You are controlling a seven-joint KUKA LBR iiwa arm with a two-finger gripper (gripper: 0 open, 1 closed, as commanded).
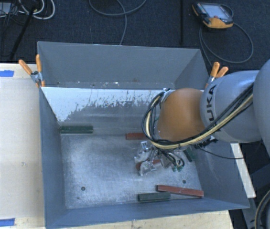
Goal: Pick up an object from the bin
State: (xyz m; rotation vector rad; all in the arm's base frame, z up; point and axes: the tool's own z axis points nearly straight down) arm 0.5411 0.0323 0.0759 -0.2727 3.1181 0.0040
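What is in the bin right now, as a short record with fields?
bin: grey metal
gripper: low over the floor, right of centre
green bar: back left, by the wall
short red bar: just behind the gripper
long red bar: front right
dark bar: front, by the long red bar's left end

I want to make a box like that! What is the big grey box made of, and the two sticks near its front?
The grey box looks like metal: dull, with scratches and a pale shine on its back wall. The reddish-brown stick is flat and matt, maybe wood or plastic; the look leaves it open. The dark green stick beside it likewise.
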